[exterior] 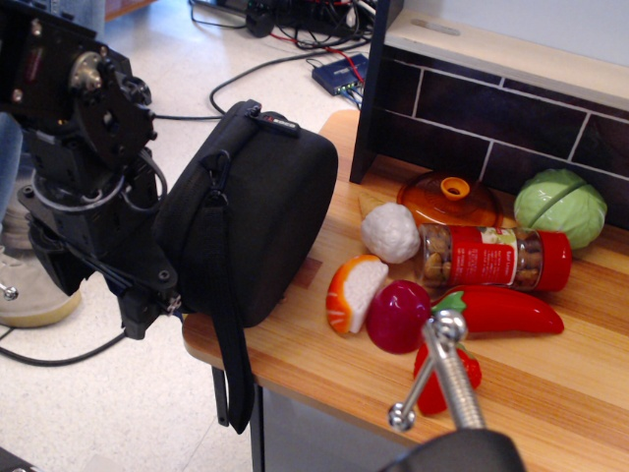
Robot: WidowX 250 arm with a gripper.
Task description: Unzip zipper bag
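The zipper bag [265, 206] is a large black padded case standing on its edge at the left end of the wooden table [550, 393], partly overhanging it. Its zipper [212, 175] runs along the left rim and a black strap [229, 364] hangs down past the table edge. My gripper [155, 298] is at the end of the bulky black arm [84, 167], pressed against the bag's lower left corner. Its fingers are open. The green tag is hidden behind the gripper.
Toy foods lie right of the bag: a white bulb [390, 232], an orange slice [352, 291], a red ball [398, 315], a red pepper [501, 311], a nut jar [491, 258], a cabbage [560, 206], an orange lid [450, 200]. A metal clamp handle [442, 379] stands in front. A dark tiled wall [491, 118] stands behind.
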